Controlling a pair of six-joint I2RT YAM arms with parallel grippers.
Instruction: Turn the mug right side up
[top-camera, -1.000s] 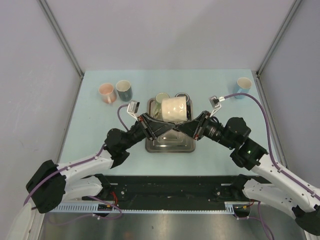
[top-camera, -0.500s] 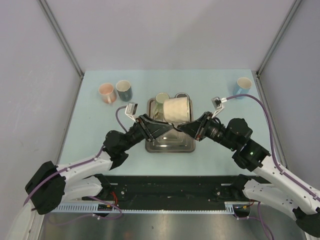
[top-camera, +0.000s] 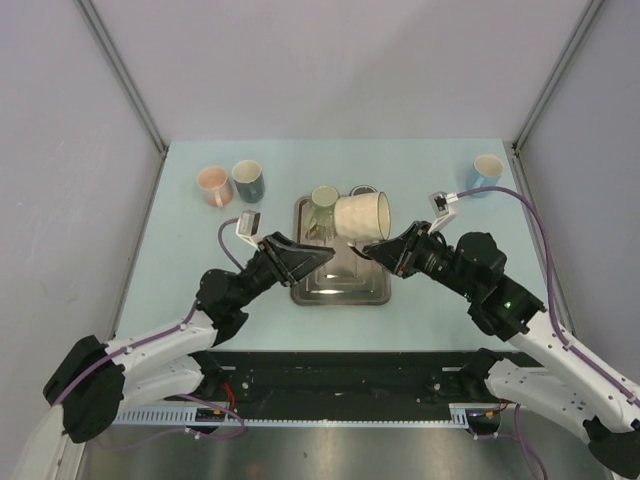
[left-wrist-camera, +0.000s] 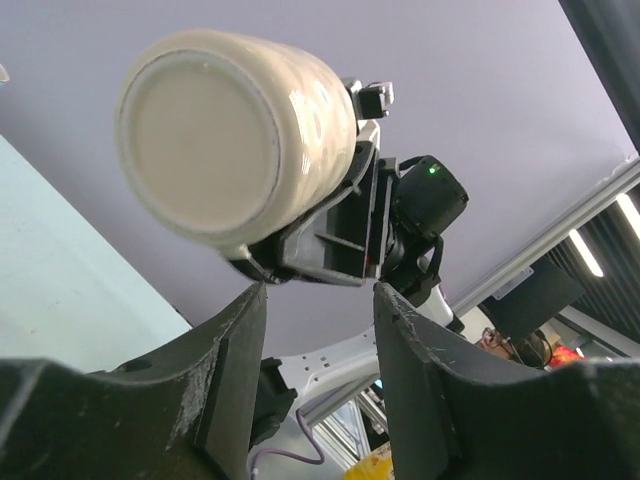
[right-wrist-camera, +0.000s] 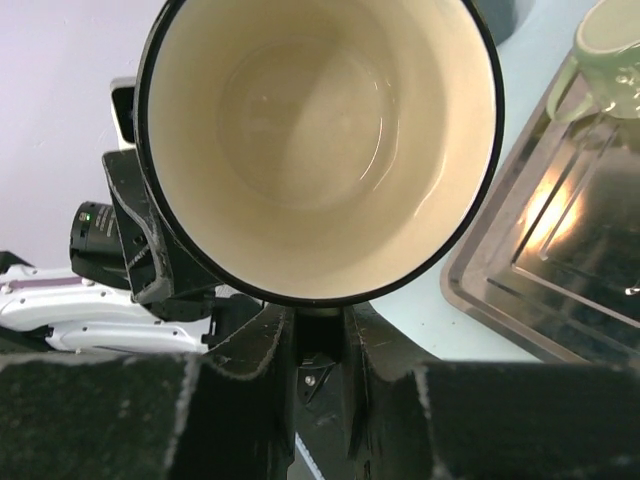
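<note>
A cream mug (top-camera: 362, 215) with a dark rim hangs on its side above the metal tray (top-camera: 340, 292). Its mouth faces my right wrist camera (right-wrist-camera: 320, 140) and its base faces my left wrist camera (left-wrist-camera: 230, 150). My right gripper (top-camera: 378, 250) is shut on the mug's handle, which the mug's body hides in the right wrist view; the gripper shows below the rim there (right-wrist-camera: 320, 320). My left gripper (top-camera: 322, 258) is open and empty, down and to the left of the mug and apart from it; in its own view (left-wrist-camera: 320, 295) its jaws stand spread.
A pale green mug (top-camera: 323, 205) stands upright at the tray's back edge, with a dark object (top-camera: 362, 190) beside it. A pink mug (top-camera: 212, 185) and a grey-blue mug (top-camera: 247, 180) stand at the back left. A light blue mug (top-camera: 486, 173) stands at the back right.
My left gripper has come off the mug and drawn back to the left. The mug, in my right gripper, has shifted right and turned so its mouth faces right.
</note>
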